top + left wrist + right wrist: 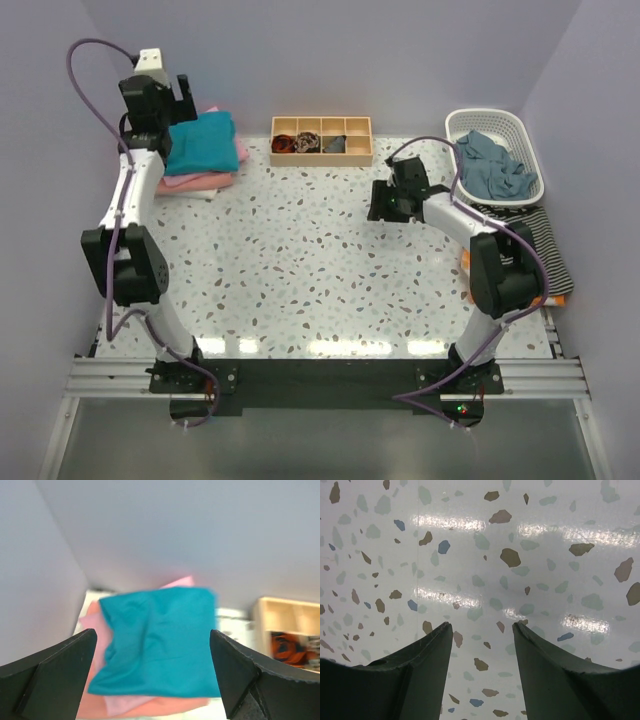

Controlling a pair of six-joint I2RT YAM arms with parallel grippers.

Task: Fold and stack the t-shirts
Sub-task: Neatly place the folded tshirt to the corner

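Lilac walls close in a speckled bench (300, 260), and the folded t-shirts sit in its far left corner. The teal shirt (203, 143) lies on top, over a pink shirt (242, 150) and a peach shirt (195, 182) whose edges show underneath. It sits slightly askew and a little rumpled, so the pile is not quite squared.

The left fingers (55, 675) hang spread wide above the teal shirt, holding nothing, which suggests a drop-off at the stack. The right fingers (425, 675) are also apart and empty, over bare bench on the right side, well clear of the pile.

At the far right a white basket (480, 115) holds crumpled blue-grey cloth (490, 165); whether it is another shirt cannot be told. Striped fabric (545, 240) lies just near of the basket. A wooden box (320, 159) with compartments stands at the far middle, between stack and basket. Nothing blocks either arm.
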